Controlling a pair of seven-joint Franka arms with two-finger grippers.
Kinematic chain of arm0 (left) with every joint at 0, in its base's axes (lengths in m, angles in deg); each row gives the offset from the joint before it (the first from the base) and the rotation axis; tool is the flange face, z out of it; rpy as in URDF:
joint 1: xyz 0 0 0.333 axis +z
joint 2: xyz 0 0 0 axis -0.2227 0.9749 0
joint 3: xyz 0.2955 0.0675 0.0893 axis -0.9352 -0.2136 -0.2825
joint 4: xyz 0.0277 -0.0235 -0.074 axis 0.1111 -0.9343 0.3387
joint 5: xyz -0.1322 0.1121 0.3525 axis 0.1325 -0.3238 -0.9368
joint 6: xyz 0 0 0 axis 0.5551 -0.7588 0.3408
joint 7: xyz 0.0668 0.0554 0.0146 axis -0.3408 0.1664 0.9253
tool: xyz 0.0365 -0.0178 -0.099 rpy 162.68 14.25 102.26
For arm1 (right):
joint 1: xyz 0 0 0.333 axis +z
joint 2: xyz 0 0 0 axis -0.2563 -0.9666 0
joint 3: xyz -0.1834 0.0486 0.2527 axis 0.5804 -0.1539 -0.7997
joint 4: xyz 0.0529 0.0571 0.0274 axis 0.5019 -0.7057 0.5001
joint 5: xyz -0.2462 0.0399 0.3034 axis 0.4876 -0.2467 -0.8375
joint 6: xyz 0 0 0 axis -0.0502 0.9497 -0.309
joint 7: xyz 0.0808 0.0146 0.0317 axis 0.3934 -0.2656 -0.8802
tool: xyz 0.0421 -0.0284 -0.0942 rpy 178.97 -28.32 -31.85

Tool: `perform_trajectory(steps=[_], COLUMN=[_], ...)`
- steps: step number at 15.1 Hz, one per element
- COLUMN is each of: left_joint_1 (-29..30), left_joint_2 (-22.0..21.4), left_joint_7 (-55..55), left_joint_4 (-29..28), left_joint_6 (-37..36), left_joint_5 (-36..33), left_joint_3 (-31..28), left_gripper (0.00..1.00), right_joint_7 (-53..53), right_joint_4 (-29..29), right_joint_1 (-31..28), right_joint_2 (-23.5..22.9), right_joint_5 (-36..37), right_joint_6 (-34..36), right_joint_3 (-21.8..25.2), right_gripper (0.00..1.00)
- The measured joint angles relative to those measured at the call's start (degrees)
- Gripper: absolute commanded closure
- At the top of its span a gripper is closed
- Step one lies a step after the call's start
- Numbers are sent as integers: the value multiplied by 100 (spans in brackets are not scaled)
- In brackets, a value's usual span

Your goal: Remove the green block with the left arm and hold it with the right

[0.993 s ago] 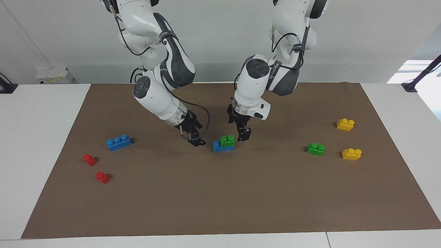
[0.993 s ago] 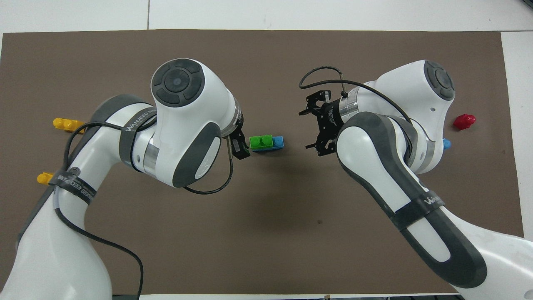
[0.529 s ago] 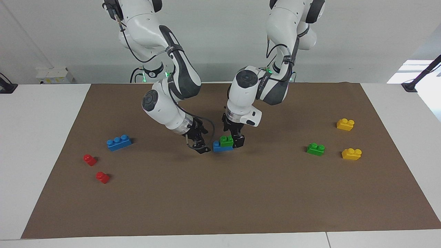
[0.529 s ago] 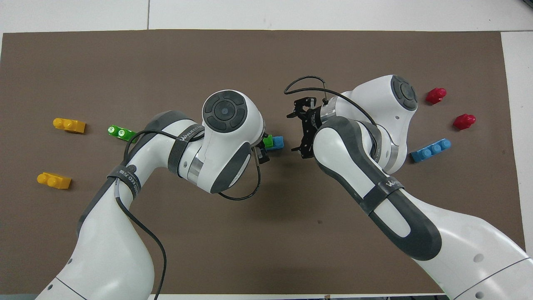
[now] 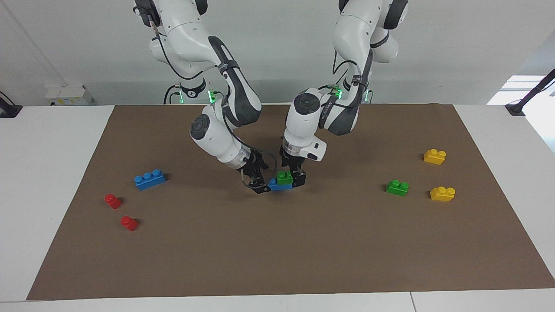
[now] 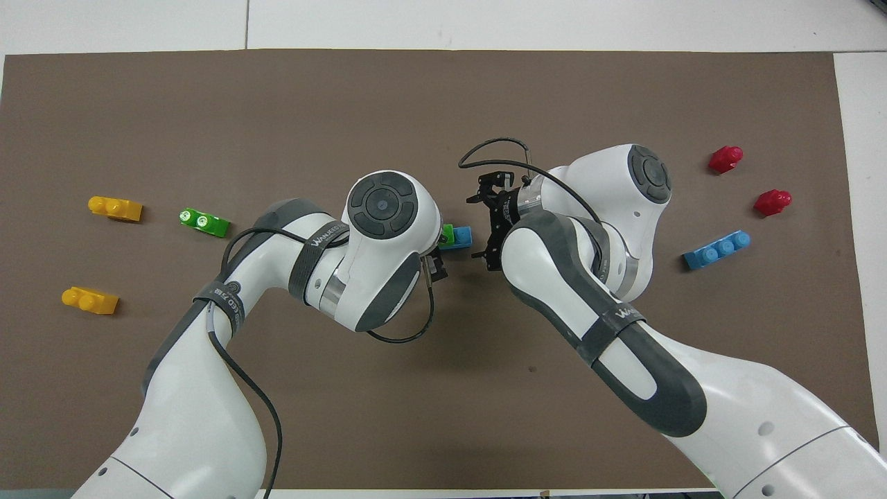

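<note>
- The green block (image 5: pixel 285 177) sits on a blue brick (image 5: pixel 274 185) at the middle of the frame in the facing view, on the brown mat (image 5: pixel 277 251) that covers the table (image 5: pixel 39 173).
- In the overhead view only a sliver of the green block (image 6: pixel 447 235) and one end of the blue brick (image 6: pixel 462 236) show, at the centre of the frame, the rest covered by the left arm's wrist.
- The left gripper (image 5: pixel 293 177) points straight down at the green block; its jaws stand either side of the block, wide open, and do not grip it.
- The right gripper (image 5: pixel 259 184) comes in tilted, low over the mat, at the free end of the blue brick; its jaws are spread, and whether they touch the brick cannot be told.
- In the overhead view the right gripper (image 6: pixel 489 225) shows just beside the blue brick's end.
- A second green brick (image 5: pixel 397 187) lies in the right part of the facing frame, with two yellow bricks (image 5: pixel 435 156) (image 5: pixel 442 193) near it.
- Another blue brick (image 5: pixel 149 179) and two red pieces (image 5: pixel 113 201) (image 5: pixel 129 223) lie in the left part of that frame.
</note>
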Motion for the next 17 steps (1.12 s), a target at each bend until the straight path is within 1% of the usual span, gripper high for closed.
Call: perform_trajectory(steps=[6, 11, 12, 13, 14, 15, 17], left_joint_1=[-68, -71, -72, -72, -72, -73, -73], left_joint_2=[6, 6, 7, 8, 9, 9, 9], left_joint_7=[0, 0, 0, 0, 0, 0, 0], left_joint_4=[-88, -119, -122, -126, -132, -143, -167], left_joint_6=[138, 205, 222, 245, 259, 265, 278], left_joint_5=[-21, -27, -28, -28, -28, -28, -29], left_joint_3=[-1, -2, -2, -2, -2, -2, -2], left_gripper=[0, 0, 0, 0, 0, 0, 0], right_joint_7=[0, 0, 0, 0, 0, 0, 0], right_joint_4=[-219, -309, -321, -322, -323, -324, -325], right_joint_1=[178, 271, 271, 271, 271, 271, 271], right_joint_2=[-54, -255, -283, -302, -310, -310, -310], right_joint_5=[-90, -91, -91, -91, -91, -91, -92], right_joint_6=[-469, -886, -920, -930, -931, -932, -932], right_joint_3=[0, 0, 2, 3, 3, 4, 9], right_gripper=[3, 4, 8, 18, 32, 39, 58])
